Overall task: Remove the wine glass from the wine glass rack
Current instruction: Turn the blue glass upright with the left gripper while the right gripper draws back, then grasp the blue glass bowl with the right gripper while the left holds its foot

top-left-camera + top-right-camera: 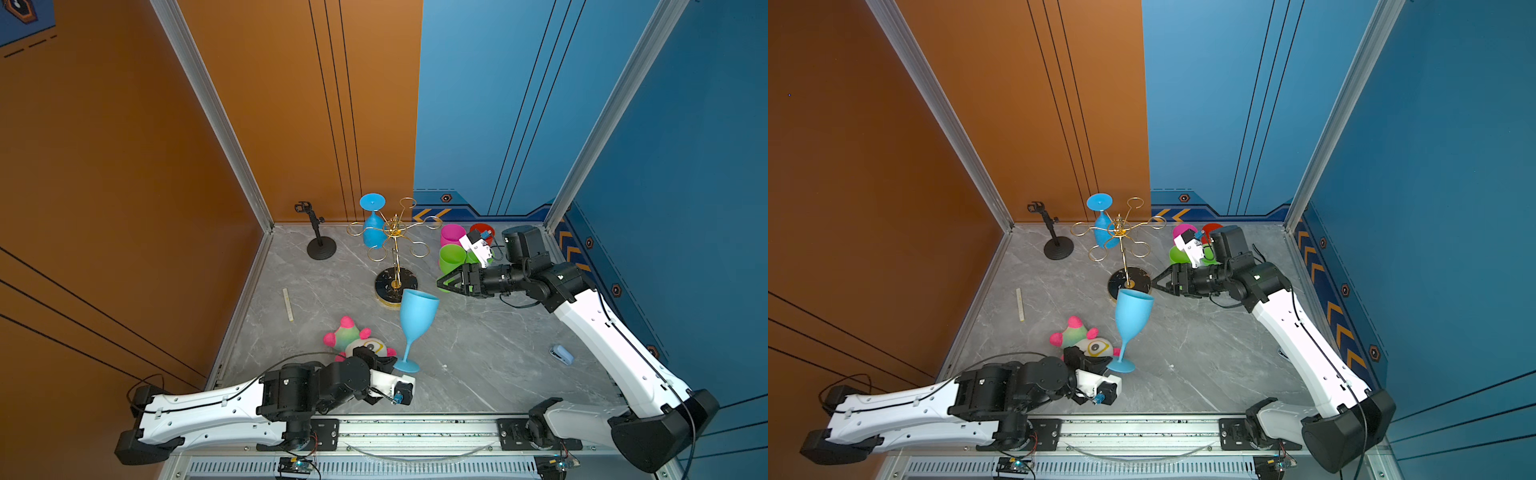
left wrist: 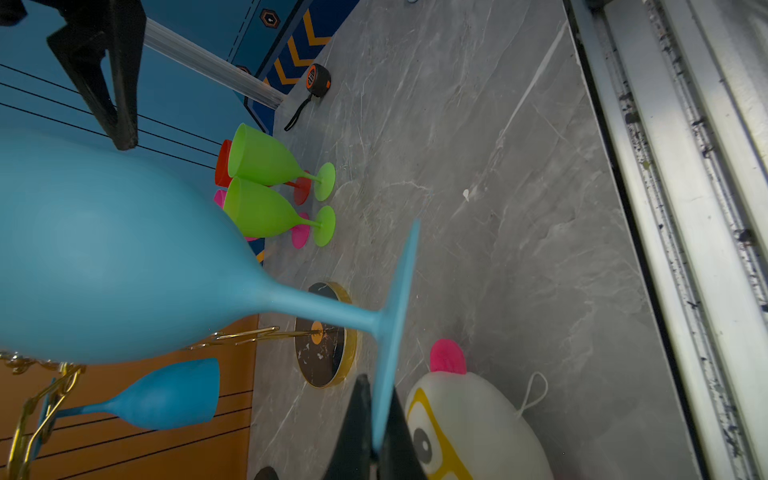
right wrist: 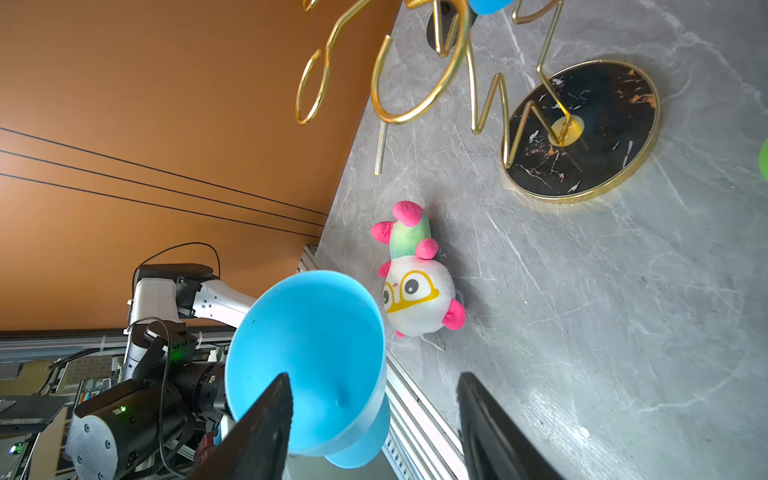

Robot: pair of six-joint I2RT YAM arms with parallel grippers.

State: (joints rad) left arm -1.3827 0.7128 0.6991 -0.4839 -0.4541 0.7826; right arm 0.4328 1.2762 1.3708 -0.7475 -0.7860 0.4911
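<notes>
The grey marbled table (image 1: 498,353) fills the floor of the cell, and both arms reach in from its near edge. The left gripper (image 2: 380,419) is clamped on the rim of the foot of a blue wine glass (image 1: 417,318). This glass is off the wine glass rack (image 1: 388,282) and is held bowl-up but tilted, with its rim leaning over the near edge of the rack's black marbled base. The foot is well clear of the table. The right gripper (image 1: 439,284) sits just beside that rim and the base with its jaws apart, holding nothing. On the gold wire rack a second blue glass (image 1: 373,232) hangs upside down from a far-left loop, while the other loops are bare. Behind the right gripper stands a cluster of cups (image 1: 451,257) in green, pink and red. A pink-and-white plush toy (image 1: 353,338) lies just beside the left gripper. Farther back near the left wall stands a small black stand (image 1: 321,249), with a pale strip (image 1: 288,304) lying nearer. A small blue object (image 1: 561,354) lies by the right arm.
</notes>
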